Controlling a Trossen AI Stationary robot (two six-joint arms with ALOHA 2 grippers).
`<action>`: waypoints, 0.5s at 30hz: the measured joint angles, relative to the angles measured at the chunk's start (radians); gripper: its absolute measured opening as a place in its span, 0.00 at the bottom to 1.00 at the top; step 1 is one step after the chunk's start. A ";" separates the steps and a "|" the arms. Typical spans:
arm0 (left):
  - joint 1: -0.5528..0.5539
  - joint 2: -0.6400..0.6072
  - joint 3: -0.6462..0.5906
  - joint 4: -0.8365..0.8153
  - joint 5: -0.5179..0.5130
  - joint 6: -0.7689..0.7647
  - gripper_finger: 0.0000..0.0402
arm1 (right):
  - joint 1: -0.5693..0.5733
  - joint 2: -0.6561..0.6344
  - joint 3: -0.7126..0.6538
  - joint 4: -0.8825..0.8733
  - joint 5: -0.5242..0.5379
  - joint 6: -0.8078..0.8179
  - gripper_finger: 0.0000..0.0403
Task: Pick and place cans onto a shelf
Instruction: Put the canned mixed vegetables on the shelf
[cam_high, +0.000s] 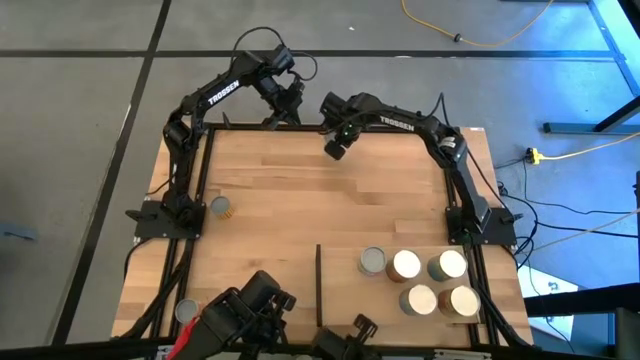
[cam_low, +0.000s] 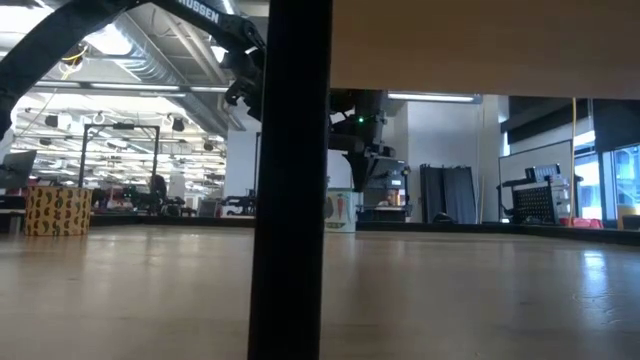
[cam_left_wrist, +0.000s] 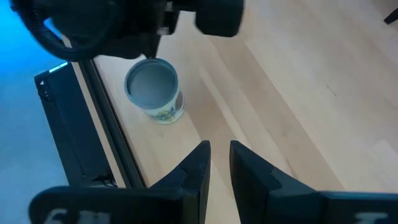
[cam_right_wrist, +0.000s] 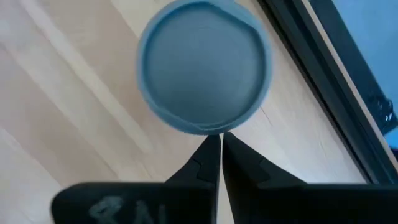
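A can with a silver-grey top (cam_right_wrist: 204, 68) stands upright on the tabletop by the far frame rail; it also shows in the left wrist view (cam_left_wrist: 152, 87) and the low view (cam_low: 340, 212). My right gripper (cam_right_wrist: 220, 138) hangs shut just over its top rim, pointing down (cam_high: 335, 148). My left gripper (cam_left_wrist: 217, 152) waits higher up at the far edge (cam_high: 288, 100) with a narrow gap between its fingers and nothing in it. Five cans (cam_high: 420, 282) stand on the shelf (cam_high: 345, 300), right of its black strip (cam_high: 318, 285). My right gripper points down with its shut fingertips (cam_right_wrist: 213, 146) at the rim of the can's top (cam_right_wrist: 211, 127). I cannot tell whether they touch it. The can stands upright on the table.
One loose can (cam_high: 220, 207) stands near the table's left edge, and another (cam_high: 186, 311) at the near left corner beside dark camera gear (cam_high: 240, 315). The black frame rail (cam_right_wrist: 323, 81) runs close past the can under my right gripper. Bare wood lies across the table's middle.
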 joint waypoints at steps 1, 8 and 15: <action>0.000 0.000 0.000 0.000 0.000 0.000 0.13 | 0.005 0.000 0.000 0.009 -0.002 -0.016 0.05; 0.000 0.000 0.000 0.006 -0.002 0.000 0.13 | 0.036 0.000 0.001 0.081 -0.049 -0.075 0.05; -0.010 0.000 0.000 0.009 -0.086 -0.003 0.13 | 0.057 -0.008 0.121 -0.083 -0.059 -0.075 0.05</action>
